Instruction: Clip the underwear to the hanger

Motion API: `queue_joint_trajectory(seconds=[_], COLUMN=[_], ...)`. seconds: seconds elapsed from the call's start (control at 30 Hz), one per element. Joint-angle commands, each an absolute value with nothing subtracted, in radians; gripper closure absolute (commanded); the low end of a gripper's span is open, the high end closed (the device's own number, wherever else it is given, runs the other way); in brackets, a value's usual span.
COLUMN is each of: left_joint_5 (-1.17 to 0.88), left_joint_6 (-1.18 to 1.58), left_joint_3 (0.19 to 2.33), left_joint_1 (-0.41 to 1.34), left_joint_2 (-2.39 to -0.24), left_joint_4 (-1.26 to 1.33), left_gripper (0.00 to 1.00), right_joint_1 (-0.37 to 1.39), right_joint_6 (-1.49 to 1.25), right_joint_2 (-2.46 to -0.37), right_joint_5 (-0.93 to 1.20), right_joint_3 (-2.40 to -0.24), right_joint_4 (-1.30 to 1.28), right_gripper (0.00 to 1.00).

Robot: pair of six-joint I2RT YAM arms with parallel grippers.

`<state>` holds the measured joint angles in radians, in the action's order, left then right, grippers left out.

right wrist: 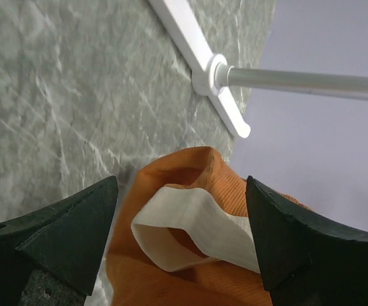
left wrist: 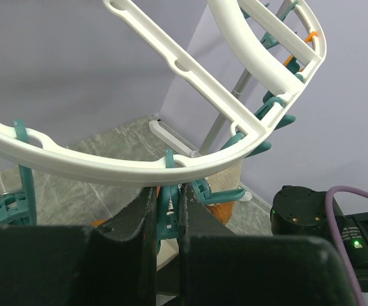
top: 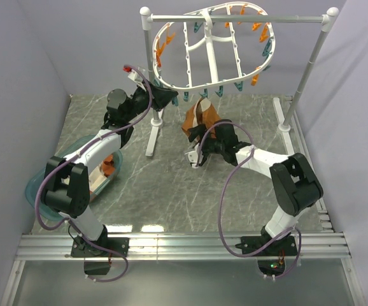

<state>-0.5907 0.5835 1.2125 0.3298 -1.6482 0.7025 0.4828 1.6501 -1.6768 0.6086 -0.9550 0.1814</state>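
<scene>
Care is needed at the near rim of the large white plastic oval drying hanger [left wrist: 107,167], where one teal plastic clothespin [left wrist: 167,191] is clenched between the fingers of the left gripper [left wrist: 168,220]. The rust-orange fabric underwear [top: 200,120] with its cream waistband [right wrist: 190,223] is seen dangling just below that rim, to the right of the squeezed pin and above the grey marbled table [top: 165,185]. Whether a neighbouring pin already grips it cannot be told. The right gripper [right wrist: 181,191] is released, its jaws spread wide on either side of the cloth without touching it. A free stretch of waistband would best be taken near its edge and lifted fully into the pin's mouth. The squeeze should be let go only once the band is seated deep. The hanger is likely to swing if pushed.
</scene>
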Motion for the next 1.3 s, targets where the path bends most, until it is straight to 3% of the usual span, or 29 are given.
queue_joint_trajectory(seconds=[0.0,0.27,0.47,0.87,1.27], left_joint_5=[-0.630,-0.640,-0.646,-0.649,-0.660], left_joint_6=[0.568,0.571,0.568,0.574,0.572], left_joint_3=[1.236,1.229,1.227,1.223,1.223], left_joint_1=[0.336,0.336,0.336,0.336,0.336], left_joint_2=[-1.603,-1.601,-1.598,-1.600,-1.598], left_joint_4=[0.739,0.742,0.738,0.749,0.747], left_gripper=[1.00,1.00,1.00,1.00,1.00], right_joint_1=[0.465,0.462,0.476,0.472,0.443], right_joint_6=[1.726,2.021,2.212,2.361,2.439], right_joint_2=[-1.681,-1.626,-1.602,-1.534,-1.411], right_joint_5=[0.595,0.572,0.433,0.382,0.509], right_joint_3=[-0.999,-0.937,-0.919,-0.910,-0.858], right_joint_4=[0.221,0.215,0.138,0.025,-0.018], right_gripper=[0.12,0.13,0.14,0.12,0.11])
